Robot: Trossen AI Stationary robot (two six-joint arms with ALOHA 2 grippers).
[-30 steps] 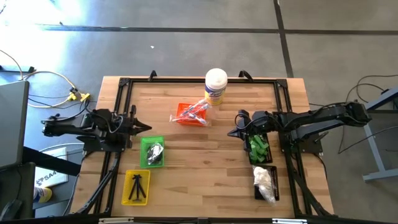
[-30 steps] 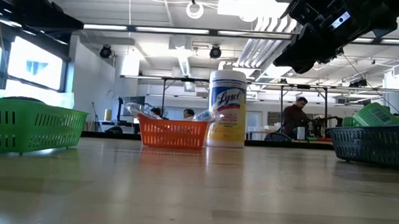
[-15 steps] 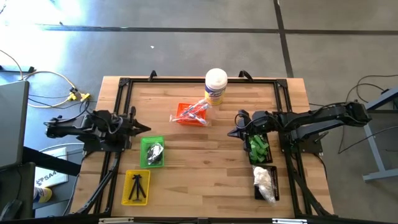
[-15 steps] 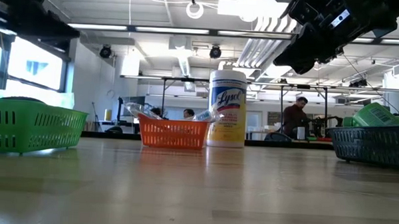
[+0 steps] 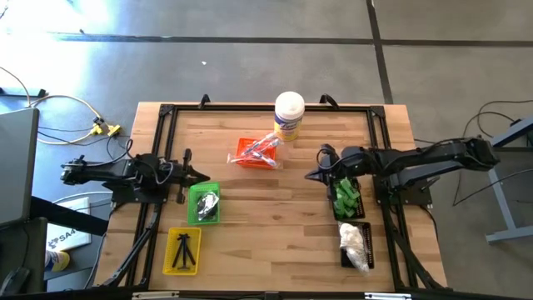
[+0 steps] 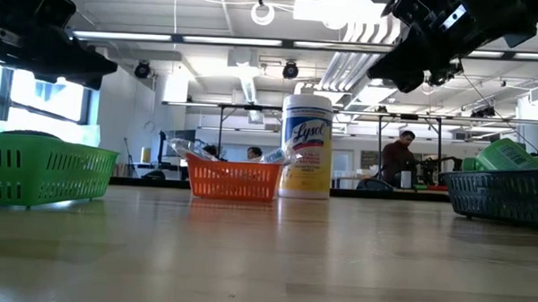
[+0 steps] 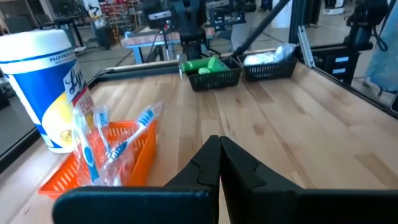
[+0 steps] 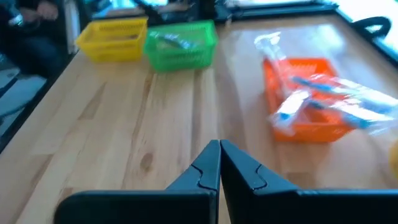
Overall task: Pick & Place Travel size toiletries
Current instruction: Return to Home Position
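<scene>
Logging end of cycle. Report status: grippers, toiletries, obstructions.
Left gripper shut, empty, by green tray. Right gripper shut, empty, by green bottles. Bottles, white bags, toothbrushes all binned. Canister clear of both arms.

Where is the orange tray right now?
In the high view, the orange tray sits mid-table toward the far edge, just beside the white canister.

Counter [image 5: 275,218]: pale wood planks, with a black frame along its edges.
Canister [image 5: 289,114]: white with a yellow label, upright at the far middle, touching or just beside the orange tray [image 5: 241,157].
Green tray [image 5: 194,216]: left side; the yellow tray [image 5: 171,265] is nearer the front edge.
Black trays: one [image 7: 217,79] and another [image 7: 273,70], end to end on the right.
Person [image 6: 398,160]: standing in the room behind.
</scene>
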